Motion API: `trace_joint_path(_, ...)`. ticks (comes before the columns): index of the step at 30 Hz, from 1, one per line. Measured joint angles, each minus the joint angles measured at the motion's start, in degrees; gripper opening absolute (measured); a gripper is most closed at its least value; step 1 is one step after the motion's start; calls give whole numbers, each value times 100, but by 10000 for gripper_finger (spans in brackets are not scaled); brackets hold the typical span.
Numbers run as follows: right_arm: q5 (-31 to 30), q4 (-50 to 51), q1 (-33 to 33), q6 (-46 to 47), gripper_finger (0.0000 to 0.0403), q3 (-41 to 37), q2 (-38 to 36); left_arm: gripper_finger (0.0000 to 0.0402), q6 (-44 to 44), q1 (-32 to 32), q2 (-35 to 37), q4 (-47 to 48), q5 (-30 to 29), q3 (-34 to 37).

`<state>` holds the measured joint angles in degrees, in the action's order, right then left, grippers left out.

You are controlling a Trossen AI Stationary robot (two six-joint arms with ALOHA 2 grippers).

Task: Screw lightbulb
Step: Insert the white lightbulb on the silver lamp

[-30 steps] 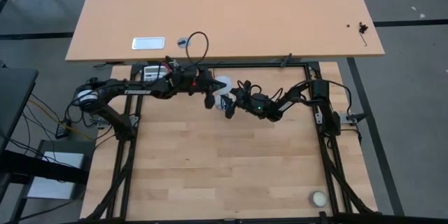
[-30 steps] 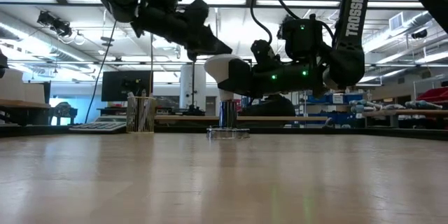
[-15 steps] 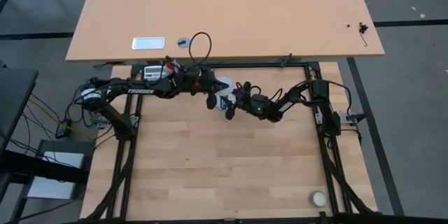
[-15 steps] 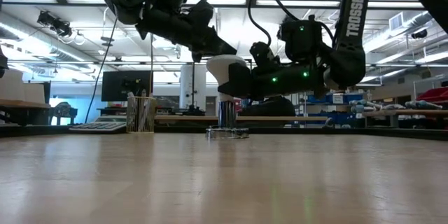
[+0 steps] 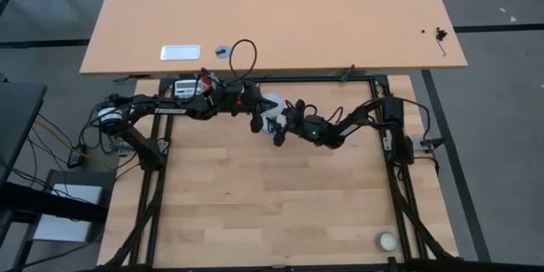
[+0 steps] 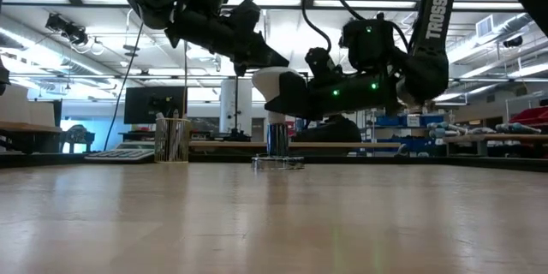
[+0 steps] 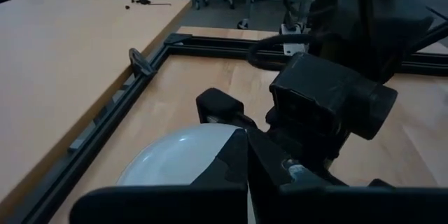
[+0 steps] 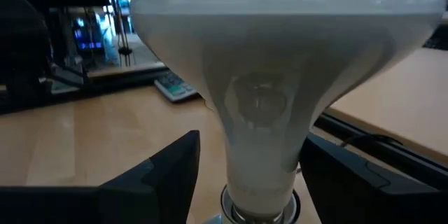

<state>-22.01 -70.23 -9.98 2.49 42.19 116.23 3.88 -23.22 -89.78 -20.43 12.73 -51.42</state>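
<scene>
White frosted lightbulb point(image 8: 280, 77) stands upright, grey screw base in silver socket disc point(image 6: 277, 162); right gripper point(image 8: 245, 175) spread either side of its neck, likely re-gripping; left gripper point(image 6: 278, 62), pressed together, steadies above.

1. The lightbulb point(image 5: 270, 104) is mostly hidden under both grippers in the high view.
2. Its globe top is cut off in the right wrist view.
3. The socket point(image 6: 277, 162) beneath the lightbulb is visible in the low view.

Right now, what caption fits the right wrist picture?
Right gripper open around the upright lightbulb.
</scene>
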Motion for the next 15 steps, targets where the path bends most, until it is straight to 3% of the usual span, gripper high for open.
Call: trace_joint_path(15, -20, 3825, 222, 104, 242, 2, -2308, 0, 26, -2, -7, -37, -9, 10)
